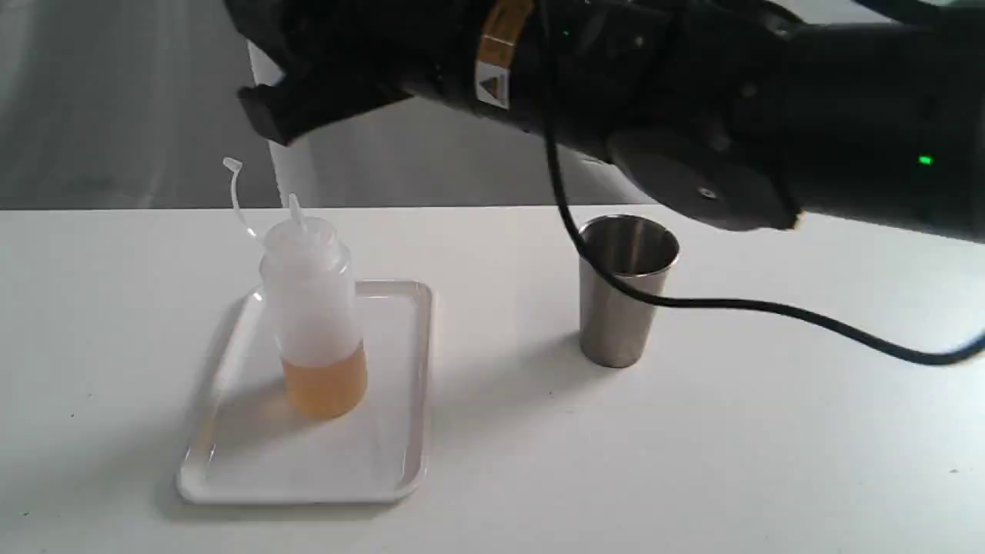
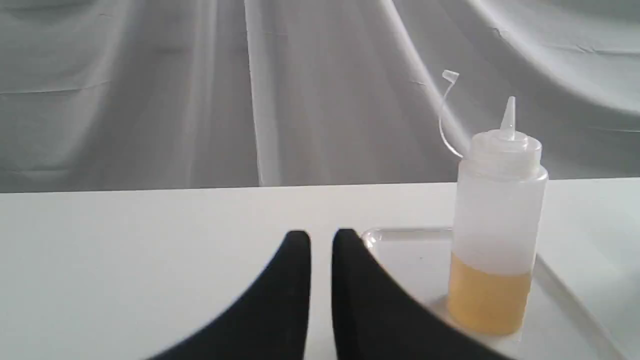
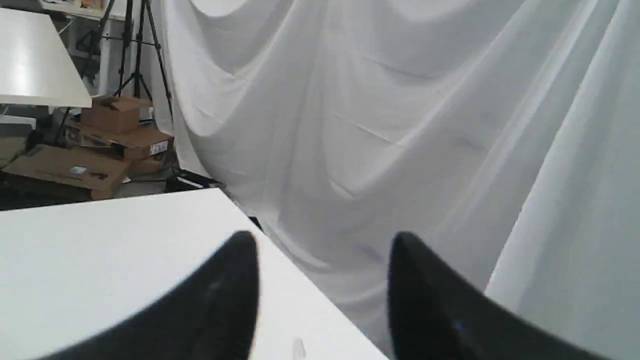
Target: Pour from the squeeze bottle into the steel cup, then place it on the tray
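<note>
- Right arm (image 1: 692,92) fills the exterior view's top, dark and cut off; its cable (image 1: 769,306) crosses the cup (image 1: 619,331).
- Bottle (image 1: 312,308) stands upright on the tray (image 1: 385,477), uncapped; the cup stands well apart on bare desk (image 1: 769,462).
- Right fingers (image 3: 235,270) are half open, empty, raised above the desk's edge.
- Left fingers (image 2: 295,260) are nearly together, empty, raised well above the desk.

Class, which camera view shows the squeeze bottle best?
The left wrist view: the bottle stands close and unobstructed, nozzle to base. The exterior view shows it whole but smaller, on the tray; the right wrist view misses it.
</note>
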Available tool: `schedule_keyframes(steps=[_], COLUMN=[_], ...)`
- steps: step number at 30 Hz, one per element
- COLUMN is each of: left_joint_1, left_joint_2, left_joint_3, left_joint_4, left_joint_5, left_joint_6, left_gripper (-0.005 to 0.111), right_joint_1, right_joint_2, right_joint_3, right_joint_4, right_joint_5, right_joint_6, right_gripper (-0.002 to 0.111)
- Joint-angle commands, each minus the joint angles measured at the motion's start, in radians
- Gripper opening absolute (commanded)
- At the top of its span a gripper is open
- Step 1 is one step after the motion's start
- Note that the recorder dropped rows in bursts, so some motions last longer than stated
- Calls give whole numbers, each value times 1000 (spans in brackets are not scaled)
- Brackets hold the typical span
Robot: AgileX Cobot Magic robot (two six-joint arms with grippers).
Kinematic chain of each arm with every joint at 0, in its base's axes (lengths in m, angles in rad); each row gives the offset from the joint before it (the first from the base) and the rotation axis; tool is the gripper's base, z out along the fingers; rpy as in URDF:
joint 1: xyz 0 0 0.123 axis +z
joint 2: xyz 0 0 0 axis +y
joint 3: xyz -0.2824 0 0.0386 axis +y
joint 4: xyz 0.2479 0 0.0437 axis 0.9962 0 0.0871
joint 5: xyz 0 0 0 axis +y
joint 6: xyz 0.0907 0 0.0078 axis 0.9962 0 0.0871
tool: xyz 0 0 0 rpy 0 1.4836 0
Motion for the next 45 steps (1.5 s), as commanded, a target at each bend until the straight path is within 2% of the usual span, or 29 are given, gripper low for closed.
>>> schedule_keyframes(steps=[1, 3, 6, 14, 20, 25, 33, 38, 45], left_joint_1=[1, 1, 1, 1, 1, 1, 1, 1, 1], left_joint_2=[-5, -5, -5, -5, -5, -5, -5, -5, -5], left_joint_3=[4, 4, 4, 4, 4, 4, 4, 4, 4], left_joint_4=[-3, -3, -3, -3, -3, -3, -3, -3, -3], left_joint_5=[-2, -2, -2, -2, -2, -2, -2, -2, -2], left_joint_6=[-3, -3, -3, -3, -1, -3, -5, -5, -2], left_gripper=[8, 8, 8, 8, 8, 8, 8, 8, 8], right_joint_1=[-23, -42, -71, -116, -131, -169, -169, -260, -485], right_joint_2=[-102, -171, -277, -561, -629, -631, -777, -973, -1221], right_joint_3=[125, 209, 335, 578, 600, 645, 782, 846, 1010], right_joint_4=[-5, -5, -5, 6, 27, 264, 269, 269, 335], right_joint_5=[-9, -31, -58, -35, -15, -14, 114, 191, 191], right_joint_6=[2, 2, 2, 2, 2, 2, 5, 3, -2], right_gripper=[25, 13, 0, 0, 0, 0, 0, 0, 0])
